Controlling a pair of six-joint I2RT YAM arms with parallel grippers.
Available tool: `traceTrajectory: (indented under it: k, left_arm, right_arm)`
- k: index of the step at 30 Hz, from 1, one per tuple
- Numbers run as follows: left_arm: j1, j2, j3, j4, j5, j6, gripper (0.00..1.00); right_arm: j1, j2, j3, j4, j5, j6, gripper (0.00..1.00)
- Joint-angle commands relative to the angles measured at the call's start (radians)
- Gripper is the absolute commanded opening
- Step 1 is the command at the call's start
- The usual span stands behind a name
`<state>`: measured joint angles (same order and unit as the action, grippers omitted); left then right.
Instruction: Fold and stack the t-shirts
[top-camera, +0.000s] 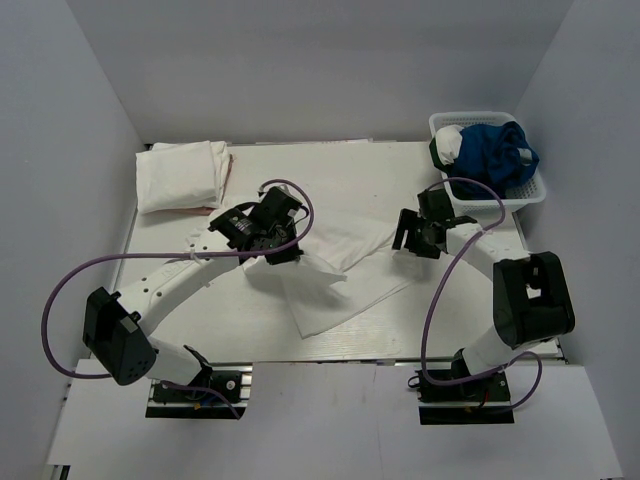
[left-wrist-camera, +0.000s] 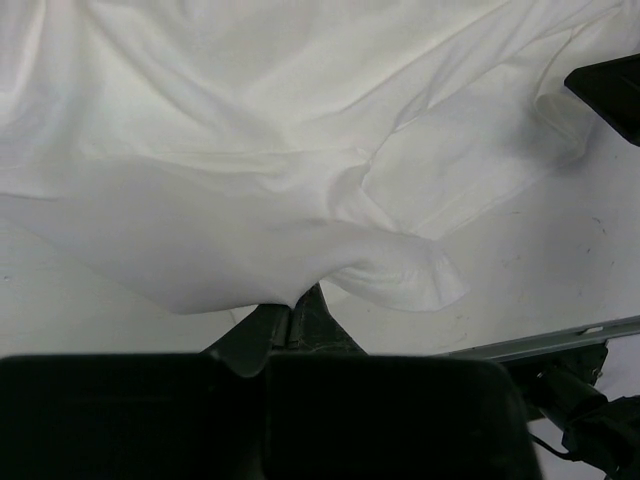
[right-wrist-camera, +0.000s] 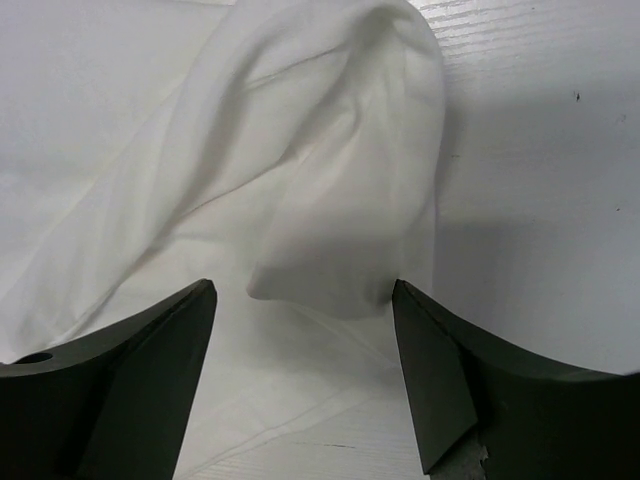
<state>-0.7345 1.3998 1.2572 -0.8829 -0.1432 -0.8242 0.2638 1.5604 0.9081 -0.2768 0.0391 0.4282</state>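
Note:
A plain white t-shirt (top-camera: 340, 270) lies partly spread and rumpled on the middle of the table. My left gripper (top-camera: 283, 254) is shut on its left edge; in the left wrist view the cloth (left-wrist-camera: 300, 150) runs into the closed jaws of the left gripper (left-wrist-camera: 292, 305). My right gripper (top-camera: 412, 240) is open and empty at the shirt's right corner. In the right wrist view, a folded-over flap (right-wrist-camera: 340, 180) lies between its fingers (right-wrist-camera: 150, 350). A folded stack of white t-shirts (top-camera: 182, 175) sits at the back left.
A white lattice basket (top-camera: 531, 193) at the back right holds blue, white and dark green cloth (top-camera: 495, 150). Purple cables loop from both arms over the table. White walls close in the table on three sides.

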Motion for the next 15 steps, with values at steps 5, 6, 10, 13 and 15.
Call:
traceTrajectory:
  k: [5,6,10,13,15]
  left_arm:
    - [0.013,-0.047,0.013,0.012,-0.068,-0.003,0.0]
    - [0.014,-0.047,0.013,0.021,-0.068,-0.003,0.0]
    - [0.014,-0.038,0.086,0.032,-0.128,-0.003,0.0]
    - [0.014,-0.01,0.232,-0.043,-0.255,0.008,0.0]
    - [0.014,0.008,0.328,-0.114,-0.376,0.008,0.0]
  right_arm:
    - [-0.001,0.061,0.048,0.004,0.051,0.021,0.58]
    - [-0.005,0.064,0.052,0.005,0.067,0.021,0.42]
    - [-0.005,0.056,0.081,0.004,0.146,0.026,0.0]
    - [0.002,-0.009,0.158,-0.056,0.288,-0.017,0.0]
    - [0.002,-0.071,0.192,-0.099,0.34,-0.057,0.0]
